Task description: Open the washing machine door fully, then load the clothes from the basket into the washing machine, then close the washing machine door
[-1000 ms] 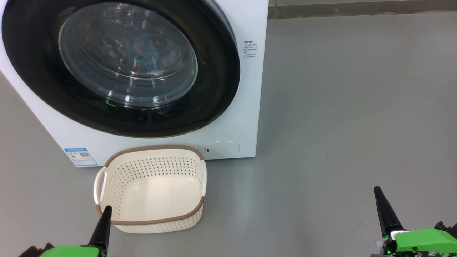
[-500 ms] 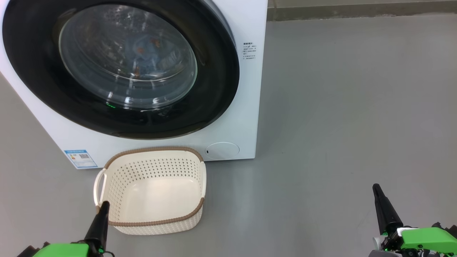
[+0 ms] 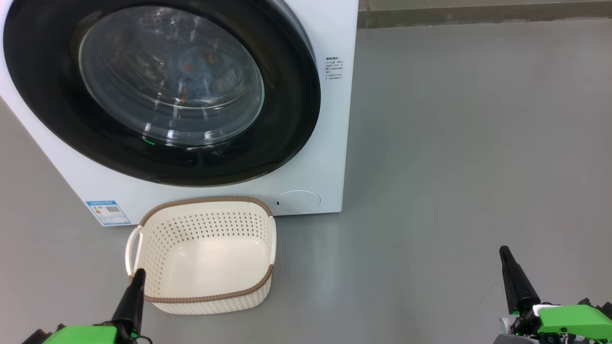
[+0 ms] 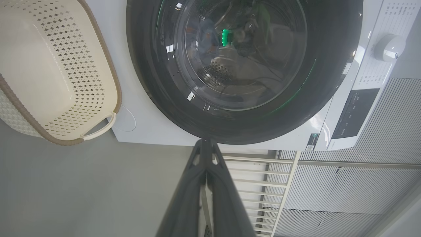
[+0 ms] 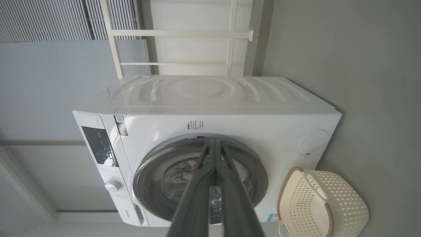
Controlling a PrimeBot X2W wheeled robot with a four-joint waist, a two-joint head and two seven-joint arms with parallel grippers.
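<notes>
Close by, basket (image 3: 210,298) beside left pincer (image 3: 138,274)

Glossy black door rim (image 3: 296,91) with clear glass, perforated cream plastic basket (image 3: 210,301), matt grey floor (image 3: 454,143)

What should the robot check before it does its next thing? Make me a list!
1. The washing machine door sits closed against the washing machine: ok.
2. The door is latched tight: cannot tell.
3. The basket is empty: ok.
4. The clothes are inside, behind the door: ok, blue fabric with orange bits shows through.
5. The left gripper is shut and holds nothing: ok.
6. The right gripper is shut, holds nothing and is away from the machine: ok.
</notes>
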